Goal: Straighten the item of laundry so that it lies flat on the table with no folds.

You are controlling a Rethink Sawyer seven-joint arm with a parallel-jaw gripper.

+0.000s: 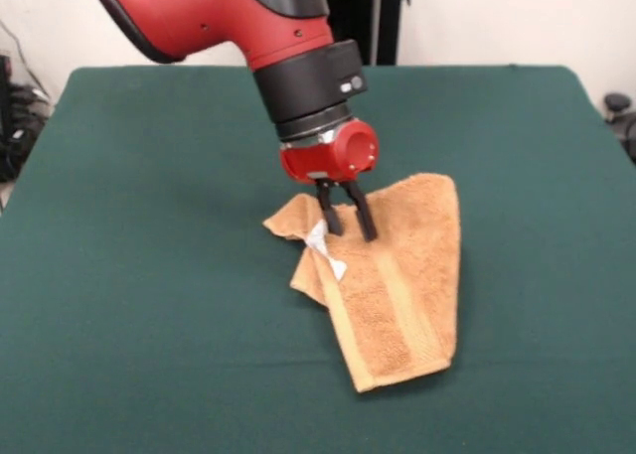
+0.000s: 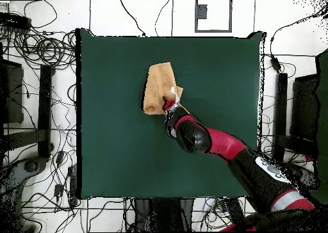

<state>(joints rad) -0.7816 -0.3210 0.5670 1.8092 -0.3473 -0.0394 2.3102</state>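
Observation:
The tan-orange towel (image 1: pixel 397 275) lies folded over itself near the middle of the green table (image 1: pixel 149 275), with a woven border band running along it and a white tag (image 1: pixel 324 245) at its left fold. My gripper (image 1: pixel 351 232) points down, its two black fingers apart, with the tips on the towel's left part just beside the tag. In the overhead view the towel (image 2: pixel 159 84) lies in the table's (image 2: pixel 115 147) far half, and my gripper (image 2: pixel 170 105) is at its near right corner, where a dark finger shows over the towel.
The red and black arm (image 2: pixel 218 144) reaches in from the bottom right in the overhead view. Cables and stands (image 2: pixel 38 51) lie on the floor around the table. Green cloth lies bare on all sides of the towel.

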